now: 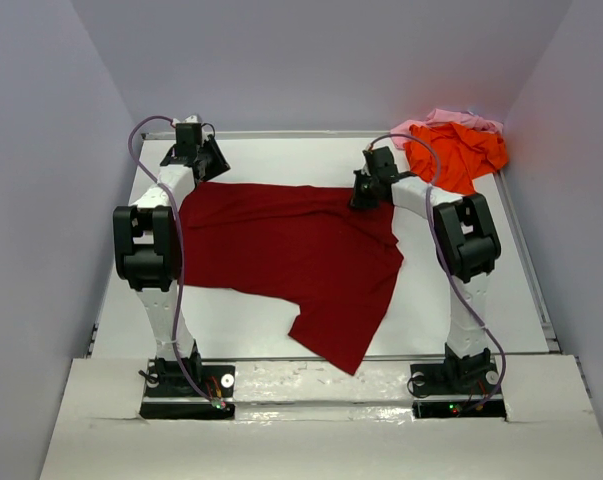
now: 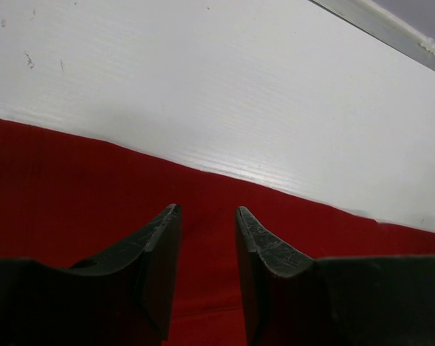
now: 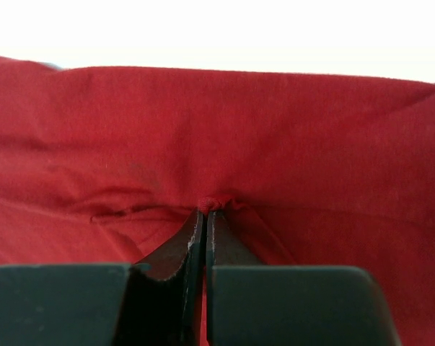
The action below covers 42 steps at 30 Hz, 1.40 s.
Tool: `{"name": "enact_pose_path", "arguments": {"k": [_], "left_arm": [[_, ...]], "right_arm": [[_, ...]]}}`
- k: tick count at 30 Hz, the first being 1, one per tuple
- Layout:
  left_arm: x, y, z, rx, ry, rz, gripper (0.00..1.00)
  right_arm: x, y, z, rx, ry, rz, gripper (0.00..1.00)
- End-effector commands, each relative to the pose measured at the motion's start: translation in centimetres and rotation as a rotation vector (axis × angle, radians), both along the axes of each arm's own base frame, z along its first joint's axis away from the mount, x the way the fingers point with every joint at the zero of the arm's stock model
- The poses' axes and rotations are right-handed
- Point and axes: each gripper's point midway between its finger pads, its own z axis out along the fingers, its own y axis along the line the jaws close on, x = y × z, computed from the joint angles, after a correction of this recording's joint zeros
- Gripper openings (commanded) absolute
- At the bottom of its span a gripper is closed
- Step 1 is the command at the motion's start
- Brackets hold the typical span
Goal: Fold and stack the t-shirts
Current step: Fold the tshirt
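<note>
The maroon t-shirt (image 1: 291,255) lies spread on the white table, one corner hanging toward the front edge. My left gripper (image 1: 203,165) hovers over its far left edge; in the left wrist view it (image 2: 208,210) is open with the maroon cloth (image 2: 73,194) under the fingers. My right gripper (image 1: 366,195) is at the shirt's far right edge; in the right wrist view it (image 3: 205,213) is shut on a pinch of maroon cloth (image 3: 217,137). The orange t-shirt (image 1: 459,152) lies crumpled at the back right, on top of the pink t-shirt (image 1: 443,118).
A metal rim (image 1: 529,250) runs along the table's right side and back. Grey walls close in on both sides. White table (image 2: 224,86) shows beyond the shirt's far edge.
</note>
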Motion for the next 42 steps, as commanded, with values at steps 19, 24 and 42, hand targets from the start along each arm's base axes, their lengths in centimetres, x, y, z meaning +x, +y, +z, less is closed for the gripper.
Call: {"name": "enact_pose_path", "arguments": {"k": [19,24,42], "left_arm": [[0.1,-1.1,3.3,-0.035,-0.068,-0.049,0.45],[0.1,-1.2,3.3,-0.04,-0.07,-0.053,0.45],[0.0,-1.6,3.5,-0.05,-0.077,-0.067,0.44]], "right_arm": [[-9.3,5.1,3.4,0.01,-0.05,0.153,0.0],[-14.7,7.9,1.8,-0.003,-0.03,0.235,0.41],[-9.9,5.2,8.5,-0.206,-0.248,0.111,0.65]]}}
